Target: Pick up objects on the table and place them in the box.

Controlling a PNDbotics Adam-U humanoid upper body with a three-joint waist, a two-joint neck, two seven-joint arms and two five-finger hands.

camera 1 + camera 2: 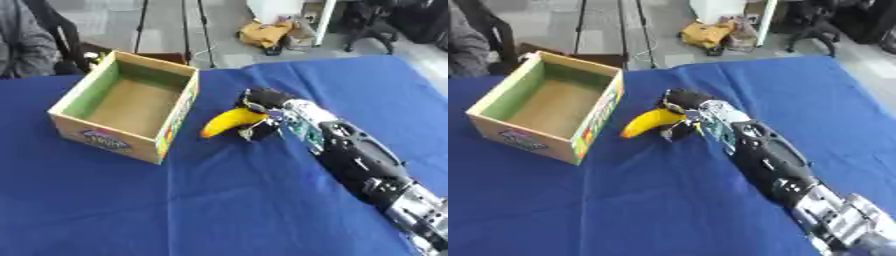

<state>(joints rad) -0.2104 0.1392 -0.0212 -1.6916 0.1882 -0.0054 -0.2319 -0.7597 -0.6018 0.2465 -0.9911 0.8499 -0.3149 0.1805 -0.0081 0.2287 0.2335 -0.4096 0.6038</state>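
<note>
A yellow banana [227, 121] lies just right of the open cardboard box [87, 121], its tip pointing toward the box's front right corner. My right hand [263, 107] reaches in from the lower right and its fingers are curled round the banana's right end. The box has a brown floor, green inner walls and nothing inside. I cannot tell whether the banana touches the blue cloth. My left hand shows in neither view.
A blue cloth [219, 200] covers the whole table. Beyond the far edge stand a chair, tripod legs and a yellow bag [265, 33] on the floor. A person's grey sleeve [22, 42] shows at the upper left.
</note>
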